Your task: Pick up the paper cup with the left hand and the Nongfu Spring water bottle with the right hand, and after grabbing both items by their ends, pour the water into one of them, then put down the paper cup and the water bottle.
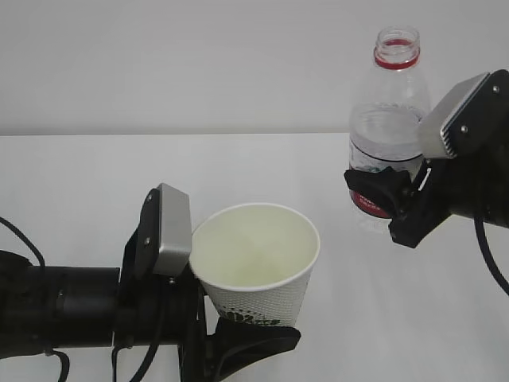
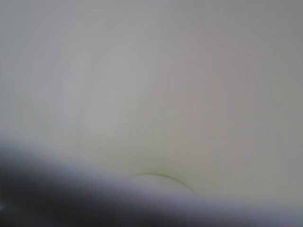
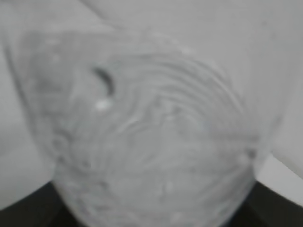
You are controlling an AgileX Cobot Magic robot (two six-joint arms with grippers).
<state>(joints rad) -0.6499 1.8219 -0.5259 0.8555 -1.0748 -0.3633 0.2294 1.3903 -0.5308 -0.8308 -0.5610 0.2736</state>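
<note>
both things of the task are already lifted off the white counter (image 1: 95, 183), so the picking step looks done and the pouring step is in hand. the left pincer (image 1: 238, 330) holds the small white tapered paper cup (image 1: 256, 267) by its lower end, low in the middle of the exterior view, with the mouth open and tipped a little toward the camera. the inside looks pale and dry, though i cannot be sure. the left wrist view shows only the pale inner wall of the cup, very near and blurred.

the right pincer (image 1: 390, 199) is closed around the clear plastic nongfu spring water bottle (image 1: 387, 119) at its red label, on the lower part. the bottle stands almost upright, without cap, the red neck ring on top, up and to the right of the cup and apart from it. the water (image 1: 386, 139) fills most of the bottle. no stream is visible.

in my judgement the next move calls for bringing the bottle mouth over the cup rim, then tilting the bottle slowly to the left. the cup must be kept level, because a thin paper wall can bend under the grip.
</note>
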